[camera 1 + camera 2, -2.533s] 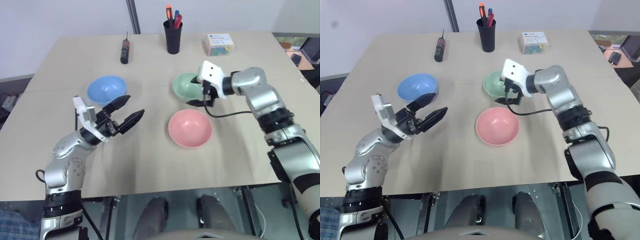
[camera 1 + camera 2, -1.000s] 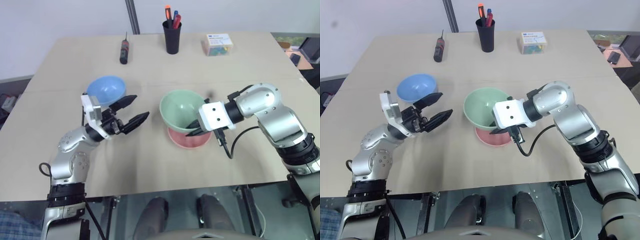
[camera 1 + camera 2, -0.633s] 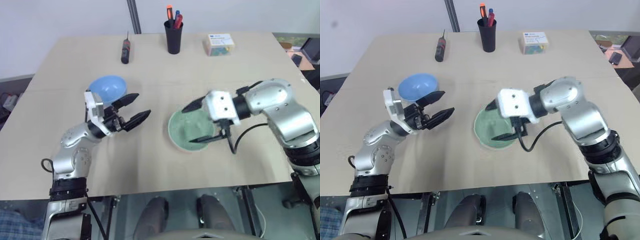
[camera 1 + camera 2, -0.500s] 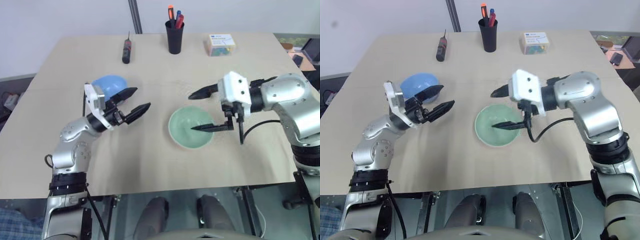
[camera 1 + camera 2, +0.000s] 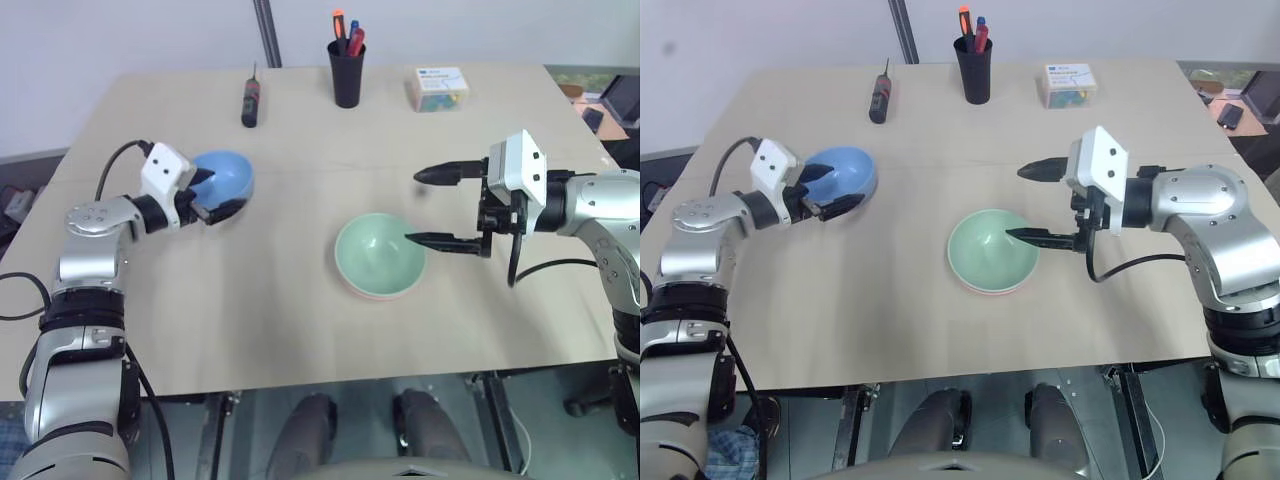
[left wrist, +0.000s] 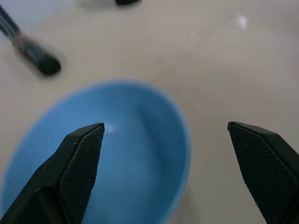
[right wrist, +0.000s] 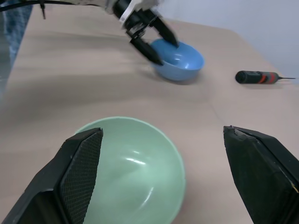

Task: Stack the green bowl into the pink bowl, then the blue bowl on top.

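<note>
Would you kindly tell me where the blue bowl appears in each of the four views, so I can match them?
Left eye view: blue bowl left of centre, at the left tool.
Right eye view: same spot, shifted slightly left.
Left wrist view: lower left, large, between that tool's fingers.
Right wrist view: upper middle, beyond the green bowl.
Shared landmark: the screwdriver, lying near the bowl in all four.

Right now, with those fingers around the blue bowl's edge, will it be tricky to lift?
Probably not: the blue bowl looks like stiff, light plastic. Its smooth rim may slip between the left gripper's open fingers. Its rounded base could let it tip if nudged.
</note>
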Robot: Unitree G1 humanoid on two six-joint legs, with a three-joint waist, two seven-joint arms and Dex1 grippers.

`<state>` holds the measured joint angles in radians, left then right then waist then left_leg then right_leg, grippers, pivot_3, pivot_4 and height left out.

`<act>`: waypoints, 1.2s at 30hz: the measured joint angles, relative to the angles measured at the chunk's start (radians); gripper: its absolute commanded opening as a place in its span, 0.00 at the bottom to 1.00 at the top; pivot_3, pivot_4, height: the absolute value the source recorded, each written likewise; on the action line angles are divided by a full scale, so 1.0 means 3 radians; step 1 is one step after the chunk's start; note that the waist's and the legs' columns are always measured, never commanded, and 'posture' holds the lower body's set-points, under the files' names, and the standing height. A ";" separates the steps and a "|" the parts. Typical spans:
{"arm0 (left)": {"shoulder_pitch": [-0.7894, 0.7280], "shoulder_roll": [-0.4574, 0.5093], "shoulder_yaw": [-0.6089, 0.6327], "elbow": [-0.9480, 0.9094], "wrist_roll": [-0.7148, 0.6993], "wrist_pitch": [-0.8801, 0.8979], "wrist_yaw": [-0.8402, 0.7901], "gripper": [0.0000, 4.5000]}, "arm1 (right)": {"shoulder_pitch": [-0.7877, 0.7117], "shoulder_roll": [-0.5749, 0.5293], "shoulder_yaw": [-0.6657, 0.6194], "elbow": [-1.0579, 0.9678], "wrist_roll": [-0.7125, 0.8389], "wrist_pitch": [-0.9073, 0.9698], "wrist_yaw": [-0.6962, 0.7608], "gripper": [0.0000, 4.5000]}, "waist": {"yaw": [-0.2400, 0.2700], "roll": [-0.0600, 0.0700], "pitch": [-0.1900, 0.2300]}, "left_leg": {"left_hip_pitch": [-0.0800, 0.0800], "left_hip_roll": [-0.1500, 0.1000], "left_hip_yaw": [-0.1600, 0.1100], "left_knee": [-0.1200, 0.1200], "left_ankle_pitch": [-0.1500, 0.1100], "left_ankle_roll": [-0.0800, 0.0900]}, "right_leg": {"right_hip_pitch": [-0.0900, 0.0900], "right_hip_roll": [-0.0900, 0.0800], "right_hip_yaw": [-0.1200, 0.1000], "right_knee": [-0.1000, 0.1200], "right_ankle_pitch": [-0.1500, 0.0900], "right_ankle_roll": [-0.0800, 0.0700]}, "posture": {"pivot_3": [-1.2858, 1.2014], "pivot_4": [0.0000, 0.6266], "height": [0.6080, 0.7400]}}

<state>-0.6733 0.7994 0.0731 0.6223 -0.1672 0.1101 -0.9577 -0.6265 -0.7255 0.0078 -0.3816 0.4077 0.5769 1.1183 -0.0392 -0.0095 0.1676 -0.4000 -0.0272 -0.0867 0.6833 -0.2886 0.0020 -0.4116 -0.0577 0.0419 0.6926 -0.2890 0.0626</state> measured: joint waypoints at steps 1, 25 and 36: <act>-0.0021 -0.0002 -0.0040 0.0077 0.0063 -0.0032 -0.0008 1.00 | 0.0012 -0.0012 0.0000 -0.0004 0.0006 -0.0005 -0.0020 0.96 | 0.0000 0.0000 0.0000 | 0.0000 0.0000 0.0000 0.0000 0.0000 0.0000 | 0.0000 0.0000 0.0000 0.0000 0.0000 0.0000 | 0.52 0.24 1.00; -0.0221 -0.0034 -0.0157 0.0435 0.0326 -0.0288 -0.0168 0.01 | 0.0066 -0.0109 -0.0031 -0.0008 0.0098 -0.0048 -0.0330 1.00 | -0.0005 0.0000 0.0000 | 0.0001 0.0001 0.0001 0.0002 0.0000 0.0001 | 0.0000 0.0000 0.0002 0.0005 0.0000 0.0000 | 0.52 0.24 1.00; -0.0201 -0.0132 -0.0355 -0.0274 0.0271 0.0092 -0.0599 0.01 | 0.0072 -0.0142 -0.0028 -0.0013 0.0131 -0.0047 -0.0336 1.00 | 0.0008 -0.0002 0.0001 | -0.0004 0.0000 -0.0001 0.0006 0.0000 0.0001 | 0.0000 -0.0001 -0.0001 0.0004 0.0000 0.0000 | 0.52 0.24 1.00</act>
<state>-0.7338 0.7597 -0.0336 0.5401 -0.0860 0.1377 -1.1374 -0.6047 -0.7682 -0.0005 -0.3854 0.4469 0.5627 1.0176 -0.0367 -0.0102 0.1679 -0.4013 -0.0271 -0.0871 0.6852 -0.2885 0.0021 -0.4117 -0.0579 0.0416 0.6939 -0.2890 0.0626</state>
